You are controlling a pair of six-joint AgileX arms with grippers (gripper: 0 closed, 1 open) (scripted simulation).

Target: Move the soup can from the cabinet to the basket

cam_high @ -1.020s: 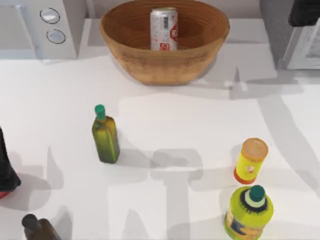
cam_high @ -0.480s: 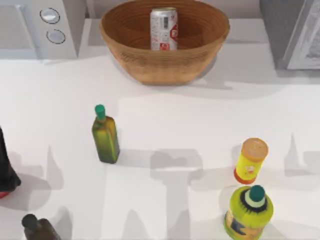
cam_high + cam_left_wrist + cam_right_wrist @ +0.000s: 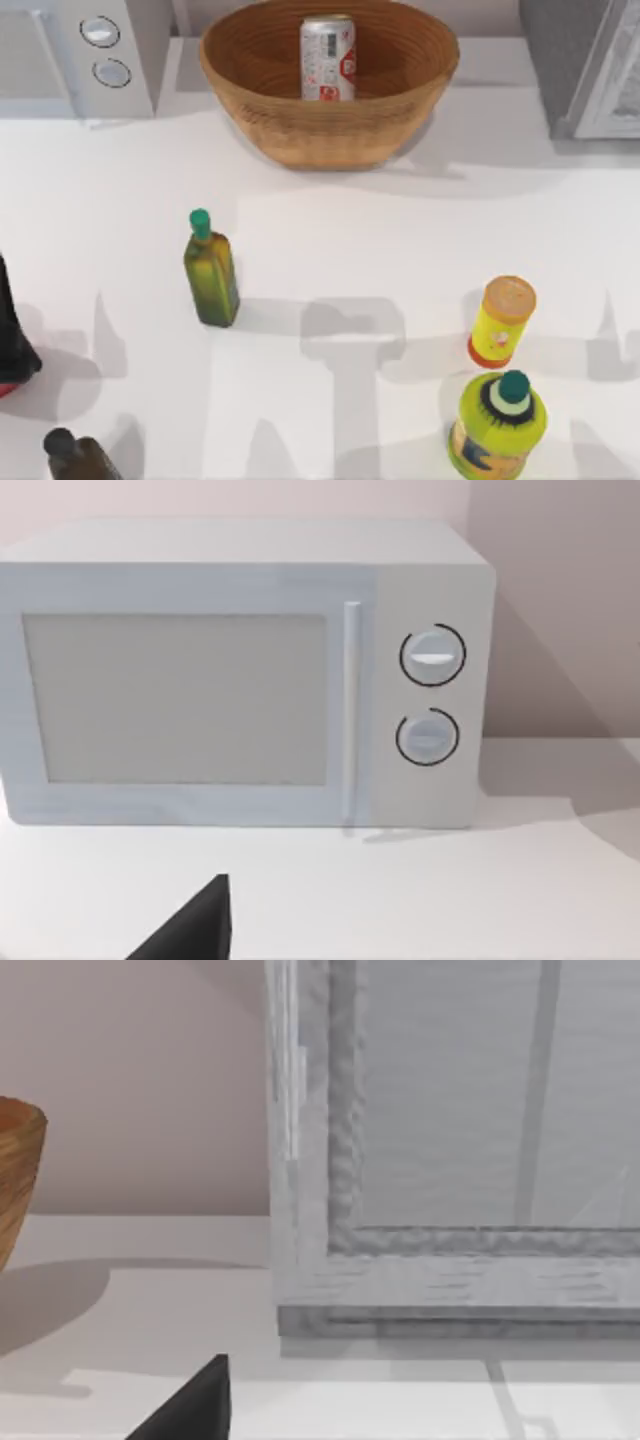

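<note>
- Look at the soup can (image 3: 327,58). It stands up straight inside the basket (image 3: 300,130), near the back wall of it.
- The basket sits at the far side of the table (image 3: 350,220), about in the middle.
- The cabinet (image 3: 560,50) is at the far right corner, well apart from the basket. You can see its white-framed door (image 3: 612,85) on its right side.
- Your right wrist view looks at that door (image 3: 450,1240) from close up. The edge of the basket (image 3: 18,1175) peeks in at one side.
- A dark bit of your right gripper (image 3: 195,1410) shows in that view. You cannot tell if the claw is wide or narrow.
- Your left wrist view looks at the white box with two round dials (image 3: 240,670). It sits at the far left corner of the table (image 3: 80,60).
- A dark bit of your left gripper (image 3: 195,930) shows there too. You cannot tell if that claw is wide or narrow either.
- A green bottle (image 3: 209,270) stands on the left half of the table.
- A yellow canister with an orange lid (image 3: 502,322) stands on the right half. A fat yellow-green bottle (image 3: 498,425) stands just in front of it.
- A brown bottle (image 3: 75,457) stands at the near left corner.
</note>
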